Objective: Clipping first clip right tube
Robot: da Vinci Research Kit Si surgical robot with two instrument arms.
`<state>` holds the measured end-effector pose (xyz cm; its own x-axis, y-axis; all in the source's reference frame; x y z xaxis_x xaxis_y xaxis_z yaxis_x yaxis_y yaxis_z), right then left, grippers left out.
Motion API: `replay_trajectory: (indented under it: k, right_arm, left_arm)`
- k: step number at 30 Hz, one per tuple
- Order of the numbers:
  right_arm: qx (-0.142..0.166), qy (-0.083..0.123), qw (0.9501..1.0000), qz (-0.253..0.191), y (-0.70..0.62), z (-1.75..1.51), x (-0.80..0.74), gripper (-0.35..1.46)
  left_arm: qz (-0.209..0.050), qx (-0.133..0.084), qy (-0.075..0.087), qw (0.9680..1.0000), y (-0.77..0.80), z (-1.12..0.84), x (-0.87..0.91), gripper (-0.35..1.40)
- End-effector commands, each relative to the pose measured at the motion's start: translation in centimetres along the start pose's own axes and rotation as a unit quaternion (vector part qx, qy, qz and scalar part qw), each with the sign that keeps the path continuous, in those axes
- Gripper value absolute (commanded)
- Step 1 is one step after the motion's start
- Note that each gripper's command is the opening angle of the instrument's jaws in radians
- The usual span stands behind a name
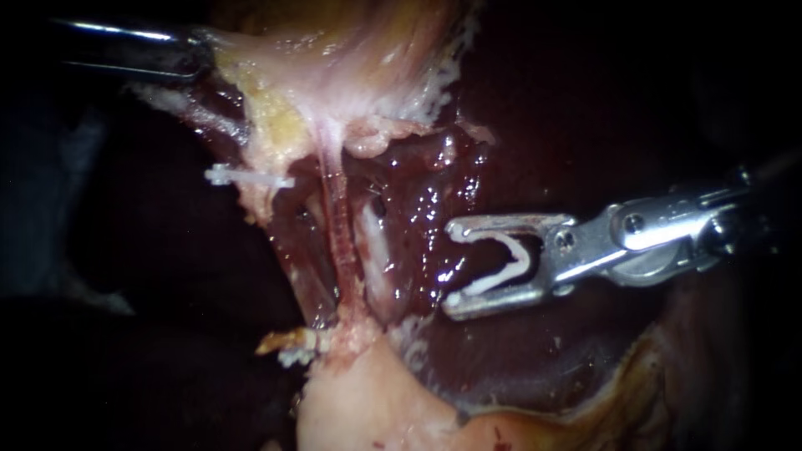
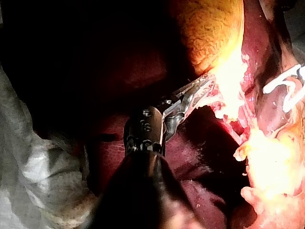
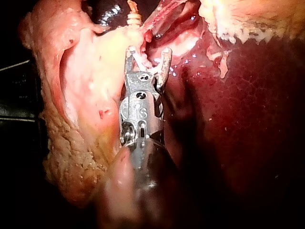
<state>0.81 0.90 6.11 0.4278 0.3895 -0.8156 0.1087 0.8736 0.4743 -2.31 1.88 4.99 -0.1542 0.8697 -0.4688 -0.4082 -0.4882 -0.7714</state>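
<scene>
right tube: mostly dark red, slick, apparently thin | right instrument: grips clip, near

In the endoscope view, the shaft of our left instrument ran in nearly level from about ten o'clock, and its jaws were closed on pale tissue near eleven o'clock. The shaft of our right instrument ran in from three o'clock, sloping slightly down toward its tip, with the jaws pointing to nine o'clock just off centre. Those jaws stood wide apart, with a white clip seated against both of them.
</scene>
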Motion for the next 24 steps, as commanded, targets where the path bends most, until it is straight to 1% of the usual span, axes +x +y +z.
replay_trajectory:
  k: [1, 5, 7, 10, 13, 14, 19, 24]
  right_arm:
    - [0.001, 0.002, 1.0000, 0.009, 0.00, 0.05, 0.00, 0.50]
    - [0.004, 0.003, 0.9994, 0.033, 0.00, 0.23, -0.03, 0.50]
    - [0.006, 0.007, 0.9990, 0.044, 0.00, 0.31, -0.06, 0.50]
    - [0.009, 0.017, 0.9982, 0.057, 0.03, 0.45, -0.10, 0.50]
    - [0.013, 0.030, 0.9969, 0.071, 0.09, 0.56, -0.14, 0.50]
    - [0.015, 0.037, 0.9963, 0.077, 0.12, 0.61, -0.15, 0.50]
    - [0.022, 0.055, 0.9935, 0.097, 0.22, 0.79, -0.21, 0.50]
    - [0.043, 0.076, 0.9900, 0.111, 0.27, 1.01, -0.25, 0.50]
  left_arm:
    - [0.000, 0.001, 0.000, 1.0000, 0.00, 0.00, 0.00, -0.35]
    - [0.000, 0.001, 0.000, 1.0000, 0.00, 0.01, -0.01, -0.35]
    - [0.001, 0.001, 0.000, 1.0000, 0.00, 0.02, -0.01, -0.35]
    - [0.001, 0.002, 0.001, 1.0000, 0.00, 0.03, -0.02, -0.35]
    - [0.001, 0.003, 0.001, 1.0000, 0.00, 0.03, -0.02, -0.35]
    - [0.001, 0.003, 0.001, 1.0000, 0.00, 0.03, -0.03, -0.35]
    - [0.001, 0.003, 0.001, 1.0000, 0.00, 0.05, -0.04, -0.35]
    - [0.001, 0.003, 0.001, 1.0000, 0.00, 0.07, -0.04, -0.35]
